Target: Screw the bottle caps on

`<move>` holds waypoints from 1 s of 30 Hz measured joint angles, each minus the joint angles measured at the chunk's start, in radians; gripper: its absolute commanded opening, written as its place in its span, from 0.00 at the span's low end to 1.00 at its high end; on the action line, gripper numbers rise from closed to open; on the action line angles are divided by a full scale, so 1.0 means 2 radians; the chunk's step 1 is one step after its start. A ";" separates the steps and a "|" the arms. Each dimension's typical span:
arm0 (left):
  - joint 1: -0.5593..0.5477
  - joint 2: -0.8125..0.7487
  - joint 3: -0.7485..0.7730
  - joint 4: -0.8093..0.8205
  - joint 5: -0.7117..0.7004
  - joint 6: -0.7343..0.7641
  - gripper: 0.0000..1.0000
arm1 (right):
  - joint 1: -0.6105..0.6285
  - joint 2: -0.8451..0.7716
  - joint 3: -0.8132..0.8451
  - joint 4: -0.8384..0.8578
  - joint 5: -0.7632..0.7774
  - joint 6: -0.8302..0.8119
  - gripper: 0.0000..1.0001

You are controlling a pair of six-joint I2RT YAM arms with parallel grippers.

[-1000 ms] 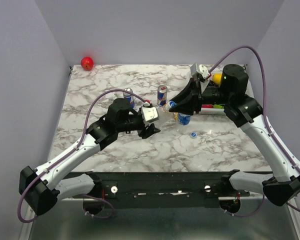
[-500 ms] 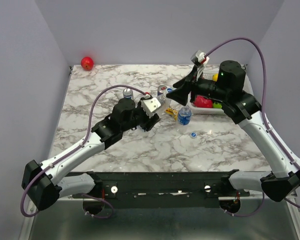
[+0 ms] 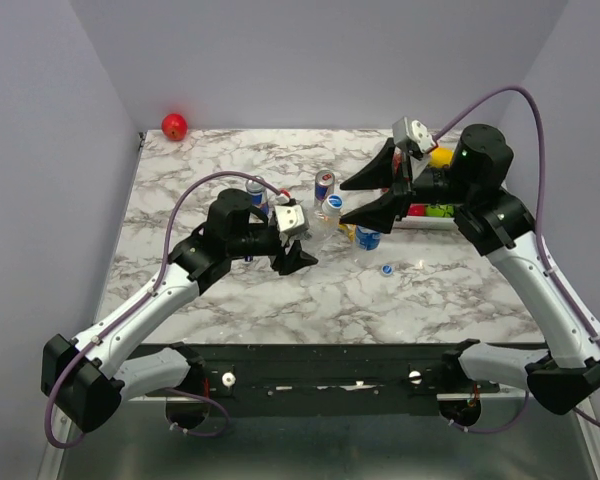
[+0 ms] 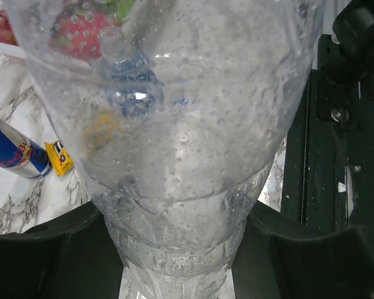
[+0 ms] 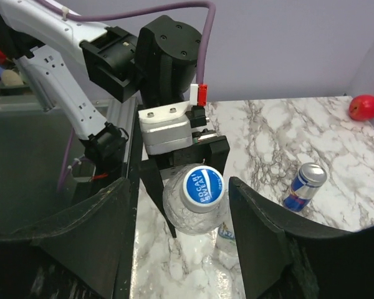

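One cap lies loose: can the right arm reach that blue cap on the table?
Probably yes: the cap lies in the open, the right gripper is open and empty; only the bottle standing beside it crowds the approach.

The left arm reaches toward 1 o'clock, its pincer (image 3: 305,243) clamped round a bottle (image 4: 181,187). The right arm's pincer (image 3: 343,205) points toward 9 o'clock, jaws spread wide.

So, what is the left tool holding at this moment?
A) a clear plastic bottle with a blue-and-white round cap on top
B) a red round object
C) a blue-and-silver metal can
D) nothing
A: the left tool clamps the clear plastic bottle from both sides, and the blue-and-white round cap sits on its neck.
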 measured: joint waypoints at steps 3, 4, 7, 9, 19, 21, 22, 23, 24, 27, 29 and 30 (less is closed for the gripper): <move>0.000 0.000 0.000 -0.006 0.013 0.006 0.00 | 0.000 0.017 0.000 0.001 -0.013 0.000 0.70; 0.000 0.000 0.000 -0.008 0.014 0.007 0.00 | 0.000 0.021 0.000 0.001 -0.015 0.001 0.67; 0.000 0.000 0.000 -0.014 0.021 0.012 0.00 | 0.000 0.028 -0.001 0.007 -0.019 0.006 0.59; 0.000 0.000 0.000 -0.015 0.023 0.013 0.00 | 0.000 0.029 -0.003 0.017 -0.021 0.013 0.54; 0.000 0.000 0.000 -0.008 0.024 0.004 0.00 | 0.003 0.029 -0.021 0.041 -0.030 0.041 0.52; 0.000 0.000 0.000 -0.004 0.025 0.001 0.00 | 0.004 0.029 -0.025 0.041 -0.031 0.043 0.51; 0.000 0.000 0.000 -0.002 0.025 0.000 0.00 | 0.004 0.029 -0.026 0.041 -0.031 0.043 0.50; 0.000 0.000 0.000 0.000 0.025 -0.002 0.00 | 0.004 0.029 -0.026 0.041 -0.031 0.043 0.47; 0.000 0.000 0.000 0.002 0.025 -0.003 0.00 | 0.004 0.029 -0.026 0.041 -0.031 0.043 0.47; 0.000 0.001 0.000 0.006 0.026 -0.006 0.00 | 0.004 0.029 -0.026 0.045 -0.030 0.043 0.45; 0.000 0.002 0.000 0.009 0.027 -0.006 0.00 | 0.004 0.029 -0.028 0.049 -0.030 0.047 0.43; 0.000 0.003 0.000 0.010 0.027 -0.006 0.00 | 0.004 0.029 -0.028 0.052 -0.029 0.049 0.41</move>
